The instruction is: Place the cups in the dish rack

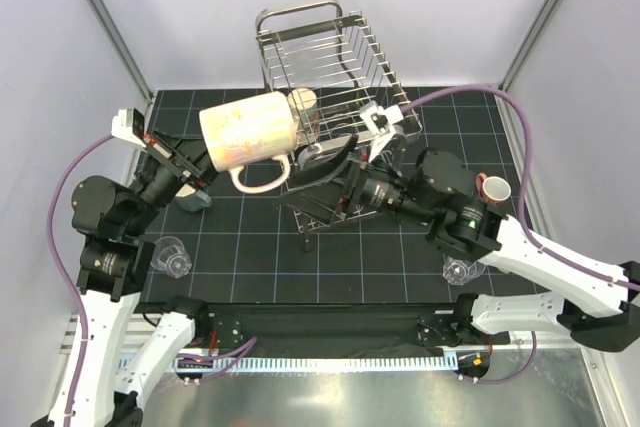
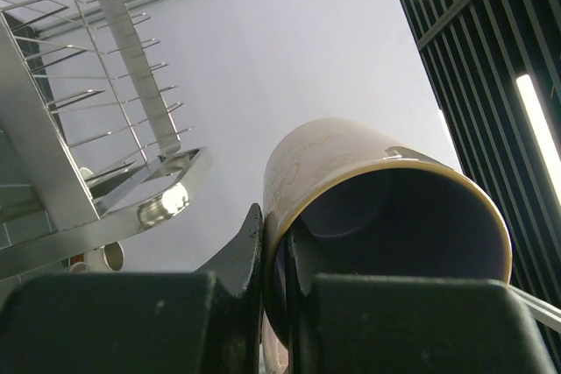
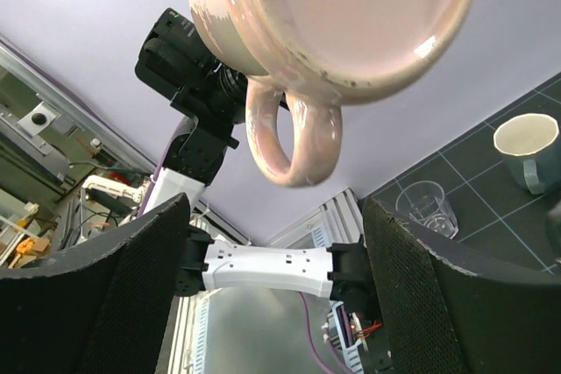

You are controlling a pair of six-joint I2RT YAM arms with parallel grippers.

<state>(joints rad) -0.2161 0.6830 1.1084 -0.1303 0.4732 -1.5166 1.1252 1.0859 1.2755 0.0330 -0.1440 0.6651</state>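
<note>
A black mat (image 1: pixel 262 247) ruled in a pale grid covers the table (image 1: pixel 350 397), and plain pale walls (image 1: pixel 60 67) on metal corner posts close it in on three sides. The dish rack (image 1: pixel 325 52) stands at the far middle of the mat, its steel wires rising well above the other things. A pale cup (image 1: pixel 303 102) seems to sit inside the rack, though the wires make it hard to be sure of its colour. The left end effector (image 2: pixel 279 256) is clenched on the rim of the cream mug (image 1: pixel 250 130), one finger inside the wall and one outside. It holds the mug on its side in the air, just in front of the rack, with the handle pointing toward the arms. The right end effector (image 3: pixel 273 243) is spread wide and grasps nothing. It sits below the mug, apart from it, and its arm lies across the rack's near side. A teal-grey mug (image 3: pixel 526 151) stands on the mat, partly hidden under the left arm in the top view. The left tumbler (image 1: pixel 172 255) stands near that arm's base. The right tumbler (image 1: pixel 458 269) stands by the right arm, and a red-brown mug (image 1: pixel 492 189) stands at the mat's right edge.
</note>
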